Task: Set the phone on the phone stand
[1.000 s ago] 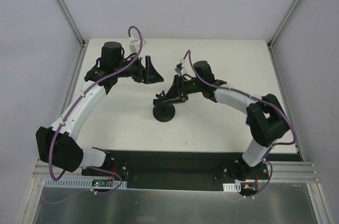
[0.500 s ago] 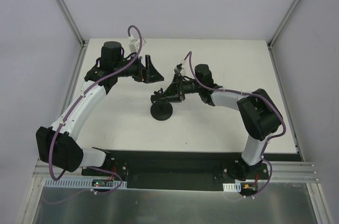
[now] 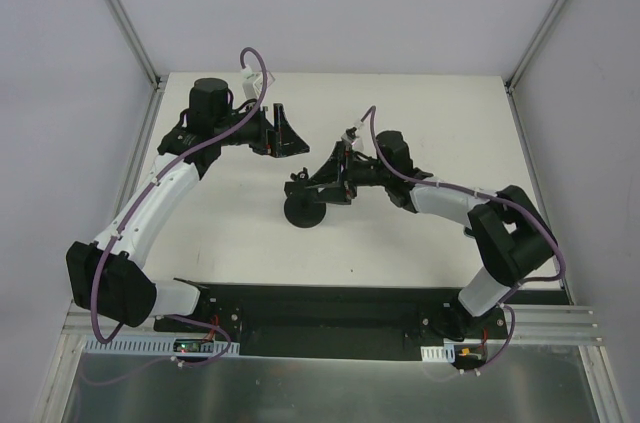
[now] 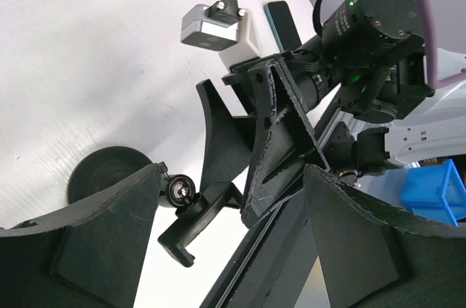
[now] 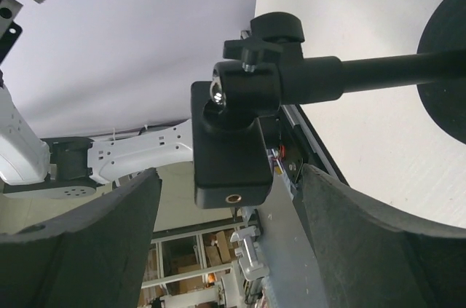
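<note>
- The right hand [image 5: 229, 173] stands wide. Its two black fingers [image 5: 80, 250] are spread well apart and grip nothing.
- Between those fingers sits the head of the small all-black phone stand [image 3: 305, 211], a squarish block under a ball joint and a clamp knob. In the right wrist view a bare gap shows on each side of the block, so neither finger touches it.
- From the head, the stand's round neck runs to its disc base, which lies flat near the middle of the white surface [image 3: 430, 123]. Seen from above, the base is just in front of the right hand.
- The phone [image 4: 280, 24], a thin flat dark slab with a greenish edge, shows only in the left wrist view. It appears to lie on the surface behind the right hand's wrist, just beside the white-and-grey wrist camera [image 4: 215, 24] in that picture. Its near end is hidden by the right arm.
- The phone is apart from the stand and is not between the fingers of either hand.
- From above the phone cannot be made out, as the right arm covers that part of the surface.
- The left hand [image 4: 233, 170] is also wide, with nothing between its fingers [image 4: 95, 250]. It hangs over the surface a little left of its middle, apart from the stand, and points toward the right hand.
</note>
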`<state>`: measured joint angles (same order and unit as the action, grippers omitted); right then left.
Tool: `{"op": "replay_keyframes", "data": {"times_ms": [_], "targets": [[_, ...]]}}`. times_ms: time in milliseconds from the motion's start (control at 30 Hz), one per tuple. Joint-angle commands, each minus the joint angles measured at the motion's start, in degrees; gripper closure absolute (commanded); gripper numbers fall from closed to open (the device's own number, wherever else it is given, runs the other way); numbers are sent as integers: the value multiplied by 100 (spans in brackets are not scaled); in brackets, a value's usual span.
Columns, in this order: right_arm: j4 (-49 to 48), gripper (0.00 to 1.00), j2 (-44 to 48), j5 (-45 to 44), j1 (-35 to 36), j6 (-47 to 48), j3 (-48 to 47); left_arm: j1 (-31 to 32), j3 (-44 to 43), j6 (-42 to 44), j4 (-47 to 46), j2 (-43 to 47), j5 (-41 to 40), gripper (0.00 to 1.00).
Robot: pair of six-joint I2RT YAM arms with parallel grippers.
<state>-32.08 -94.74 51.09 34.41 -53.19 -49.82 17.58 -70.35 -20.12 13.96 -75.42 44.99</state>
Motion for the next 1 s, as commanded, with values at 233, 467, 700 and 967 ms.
{"op": "replay_keyframes", "data": {"times_ms": [233, 467, 700, 967], "targets": [[61, 32, 219, -363, 101, -121, -168, -1, 30, 34, -191, 168, 185, 22], [17, 44, -18, -319, 83, -157, -361, -1, 39, 61, -183, 168, 159, 22], [-97, 64, -378, -108, 4, -122, -563, -1, 47, 70, -200, 177, 159, 22], [-149, 88, -764, 524, -137, -42, -967, -1, 39, 43, -200, 177, 177, 22]]}}
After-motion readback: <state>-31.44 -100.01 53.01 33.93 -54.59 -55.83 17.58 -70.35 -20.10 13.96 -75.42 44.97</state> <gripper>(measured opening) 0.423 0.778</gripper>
